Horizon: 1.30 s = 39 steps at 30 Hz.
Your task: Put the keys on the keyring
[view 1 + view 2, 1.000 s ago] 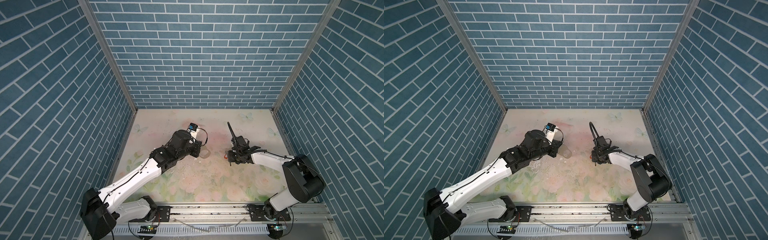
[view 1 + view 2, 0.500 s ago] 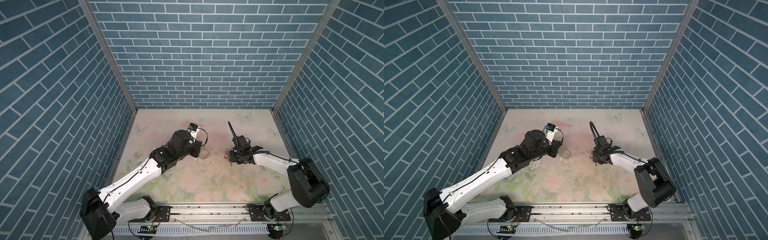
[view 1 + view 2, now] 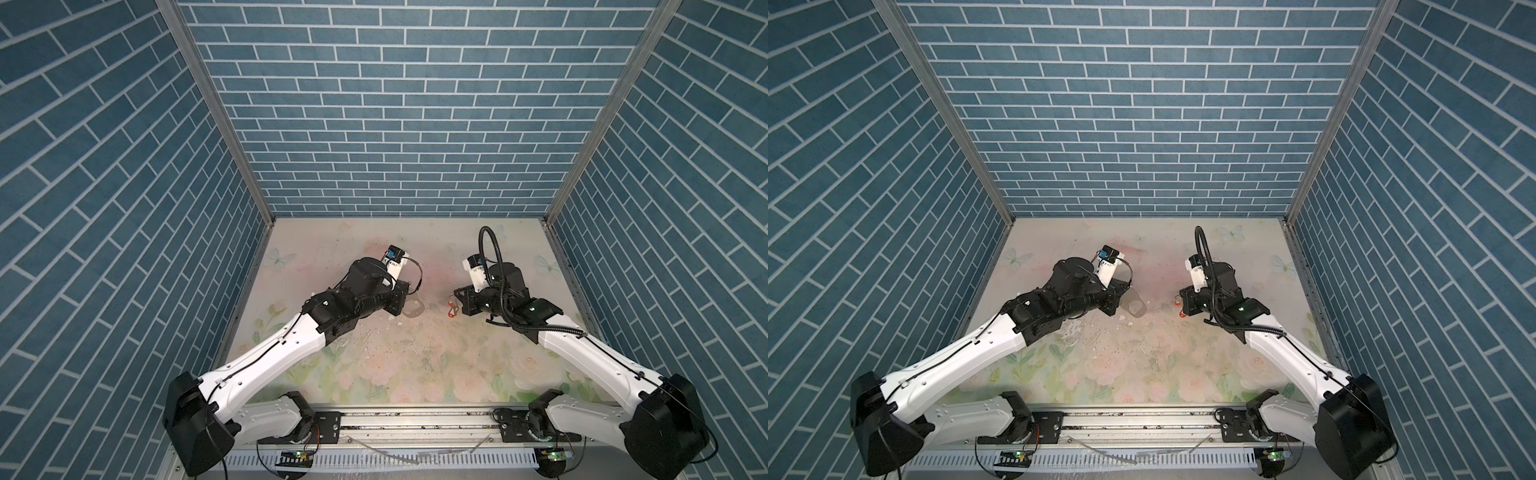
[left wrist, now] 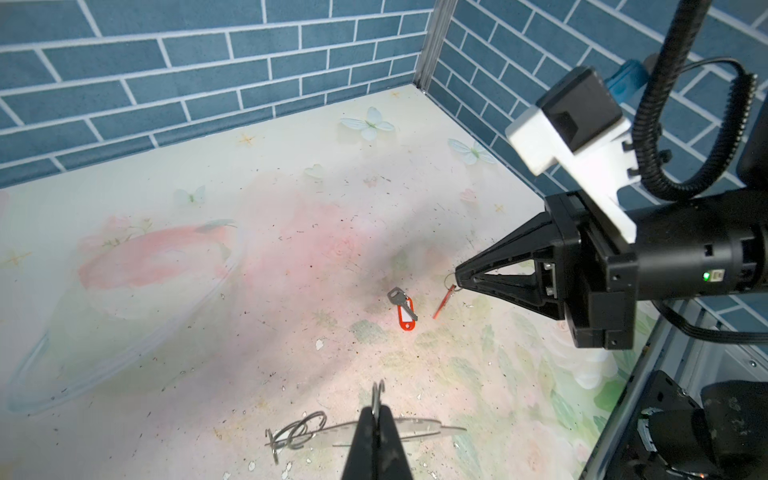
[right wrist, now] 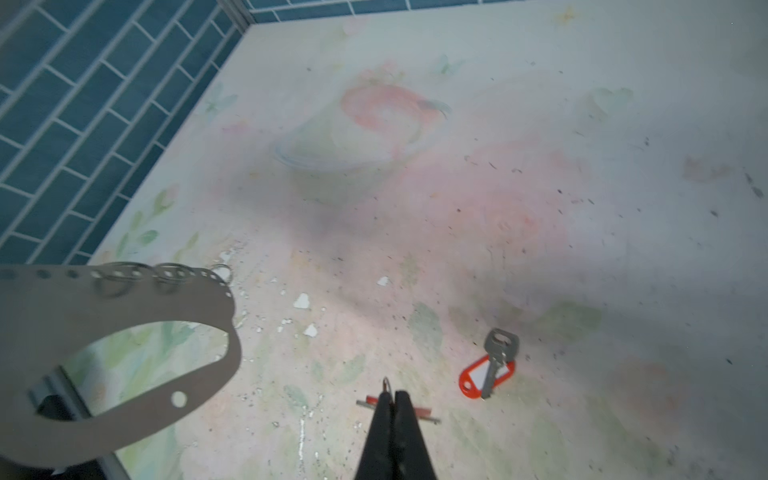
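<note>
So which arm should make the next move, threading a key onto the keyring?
Right. The right gripper is shut on one tagged key and faces the keyring, which the left gripper holds. The other key lies on the table.

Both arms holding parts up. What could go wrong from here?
Right fingers pinch only the thin ring of the held tag; it may swing or slip.
Left fingers grip one small ring, so the keyring could pivot while threading.
The loose key lies nearby; a low pass might knock it.
</note>
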Motion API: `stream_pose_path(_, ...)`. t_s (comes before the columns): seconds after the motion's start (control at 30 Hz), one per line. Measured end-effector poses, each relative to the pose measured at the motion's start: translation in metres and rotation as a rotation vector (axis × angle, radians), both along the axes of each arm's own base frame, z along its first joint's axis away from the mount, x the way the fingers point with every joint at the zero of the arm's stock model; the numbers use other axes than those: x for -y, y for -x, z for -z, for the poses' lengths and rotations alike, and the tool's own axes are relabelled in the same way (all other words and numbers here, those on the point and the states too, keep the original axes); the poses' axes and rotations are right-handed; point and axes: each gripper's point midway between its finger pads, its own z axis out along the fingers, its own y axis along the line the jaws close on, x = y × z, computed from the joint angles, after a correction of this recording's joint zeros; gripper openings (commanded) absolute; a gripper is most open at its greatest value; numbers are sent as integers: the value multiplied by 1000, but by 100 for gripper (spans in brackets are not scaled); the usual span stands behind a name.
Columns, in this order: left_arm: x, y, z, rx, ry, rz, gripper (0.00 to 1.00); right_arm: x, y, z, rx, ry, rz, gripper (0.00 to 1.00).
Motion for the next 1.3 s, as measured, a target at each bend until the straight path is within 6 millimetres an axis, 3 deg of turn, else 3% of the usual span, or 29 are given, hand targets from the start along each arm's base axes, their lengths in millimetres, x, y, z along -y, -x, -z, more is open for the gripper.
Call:
stream_pose_path(0.17,20,9,-4,14,-25,88,0,-21,13,-26,61,-101,-150,0)
stream_pose_path(0.4,41,19,-6,28,-56,167,0,-37,30,-45,104,-162,-306,0)
stream_pose_path(0.77,44,13,-5,23,-102,143,0,-48,48,-69,151,-227,-445,0)
stream_pose_path(1.3,50,21,0,23,-124,178,0,-52,52,-93,200,-268,-489,0)
